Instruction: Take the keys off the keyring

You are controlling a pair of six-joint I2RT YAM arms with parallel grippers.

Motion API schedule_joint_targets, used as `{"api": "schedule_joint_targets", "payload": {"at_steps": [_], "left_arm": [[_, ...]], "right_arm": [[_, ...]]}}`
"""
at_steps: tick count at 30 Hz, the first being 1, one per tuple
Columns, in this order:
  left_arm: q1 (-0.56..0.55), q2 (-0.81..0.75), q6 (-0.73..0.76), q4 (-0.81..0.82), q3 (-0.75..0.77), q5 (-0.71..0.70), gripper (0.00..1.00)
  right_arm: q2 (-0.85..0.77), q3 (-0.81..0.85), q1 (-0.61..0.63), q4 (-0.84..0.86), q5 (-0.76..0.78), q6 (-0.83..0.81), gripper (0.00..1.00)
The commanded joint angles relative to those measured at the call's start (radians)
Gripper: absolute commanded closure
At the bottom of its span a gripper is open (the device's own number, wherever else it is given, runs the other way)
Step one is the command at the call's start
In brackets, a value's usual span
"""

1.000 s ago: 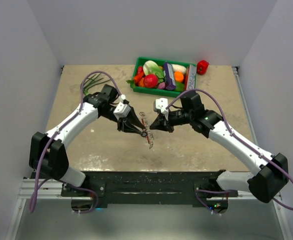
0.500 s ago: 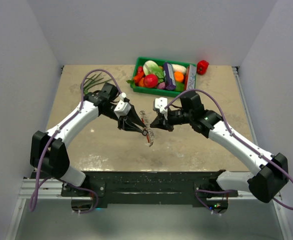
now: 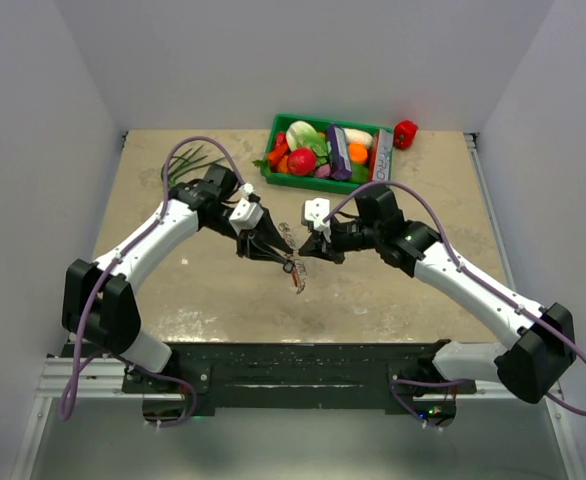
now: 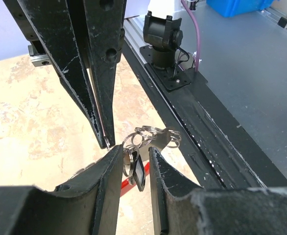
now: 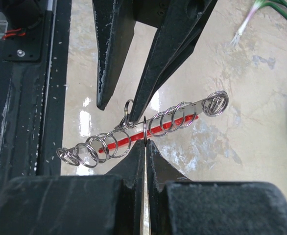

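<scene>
Both grippers meet over the middle of the table. My right gripper (image 5: 146,143) (image 3: 305,256) is shut on the thin edge of one silvery ring of the keyring (image 5: 146,132). Several more rings (image 5: 111,143) are strung in a row beside it, with the red tag (image 5: 169,126) behind them. My left gripper (image 4: 135,149) (image 3: 283,260) faces it, jaws partly apart. A black-headed key (image 4: 139,172) hangs between them. The rings (image 4: 151,133) touch its left finger (image 4: 107,178), and a gap shows on the right side. The bunch (image 3: 297,272) hangs well above the table.
A green crate (image 3: 272,176) of toy vegetables stands at the back centre, with a red pepper (image 3: 405,133) to its right. Green onions (image 3: 185,163) lie at the back left. The black base rail (image 3: 293,362) runs along the near edge. White walls close in both sides.
Both grippers have stayed almost in place with the bunch. Neither jaw gap has changed.
</scene>
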Motion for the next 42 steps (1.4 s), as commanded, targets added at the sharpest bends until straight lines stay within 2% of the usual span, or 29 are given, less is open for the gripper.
{"api": "schedule_joint_targets", "payload": {"at_steps": [1,5,12,14,15,16,17,19,25,42], "left_arm": [[0.005,0.009,0.012,-0.004,0.040,0.099,0.71],[0.003,0.012,-0.022,0.019,0.034,0.085,0.79],[-0.004,-0.007,-0.143,0.153,0.008,0.047,0.90],[-0.012,-0.027,-0.249,0.267,-0.023,0.028,0.89],[-0.015,-0.037,-0.295,0.318,-0.038,-0.005,0.82],[-0.020,-0.065,-0.404,0.378,-0.058,-0.024,0.82],[-0.026,-0.083,-0.471,0.523,-0.107,-0.042,0.81],[-0.029,-0.106,-0.600,0.624,-0.146,-0.071,0.76],[-0.029,-0.096,-0.608,0.607,-0.126,-0.078,0.74],[-0.029,-0.123,-0.645,0.625,-0.123,-0.209,0.76]], "right_arm": [[0.001,0.013,0.019,0.027,0.034,-0.027,1.00],[-0.006,0.015,0.018,0.030,0.039,-0.024,1.00],[-0.015,0.016,0.018,0.032,0.040,-0.023,1.00],[-0.015,0.019,0.019,0.029,0.043,-0.023,1.00],[-0.017,0.019,0.019,0.026,0.045,-0.027,1.00],[-0.018,0.021,0.018,0.024,0.046,-0.027,1.00],[-0.020,0.021,0.018,0.026,0.048,-0.028,1.00],[-0.022,0.022,0.018,0.023,0.049,-0.028,1.00],[-0.026,0.022,0.018,0.023,0.062,-0.030,1.00],[-0.034,0.016,0.018,0.041,0.129,-0.027,1.00]]}}
